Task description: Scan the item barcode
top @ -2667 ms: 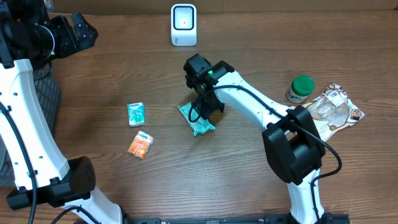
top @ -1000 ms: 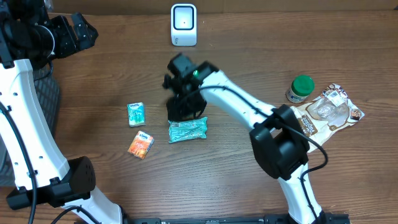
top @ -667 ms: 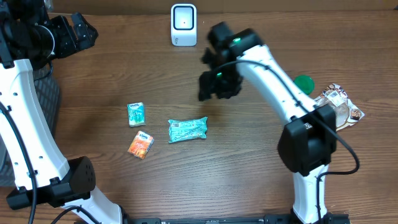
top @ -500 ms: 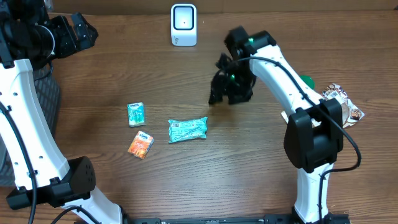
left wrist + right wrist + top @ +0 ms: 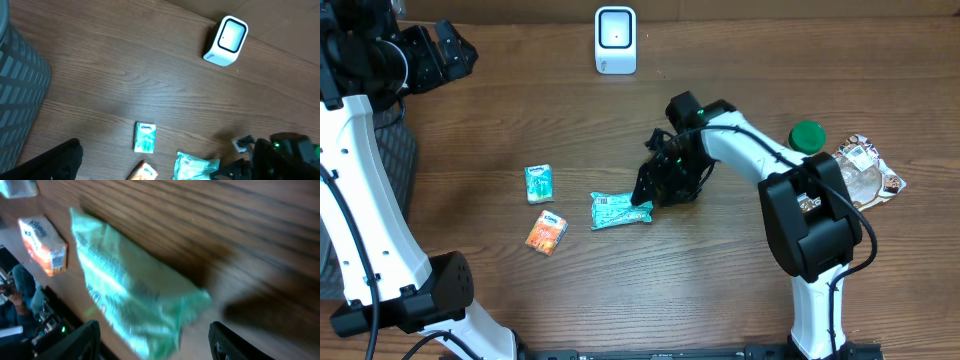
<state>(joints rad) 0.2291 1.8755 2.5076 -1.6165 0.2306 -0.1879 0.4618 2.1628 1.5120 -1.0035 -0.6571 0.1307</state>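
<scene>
The item, a teal plastic packet [image 5: 620,210], lies flat on the wooden table with a small barcode label on its left part. My right gripper [image 5: 654,191] hangs low at the packet's right end. In the right wrist view the packet [image 5: 131,296] runs down between the two dark fingertips [image 5: 76,342], which stand wide apart and open, not pressing it. The white scanner [image 5: 616,40] stands at the table's back edge, also seen from the left wrist as scanner [image 5: 227,41]. My left gripper [image 5: 458,50] is open, high at the back left, holding nothing.
A small teal tissue pack [image 5: 538,183] and an orange pack [image 5: 547,231] lie left of the packet. At the right stand a green-lidded jar [image 5: 807,140] and a clear snack bag [image 5: 861,174]. A dark ribbed bin [image 5: 20,90] sits at the left edge.
The right arm swung away to the right and back, then came down again at the packet's right end, jaws a little narrower. The packet has lain still for the last second. Left arm unmoved.
</scene>
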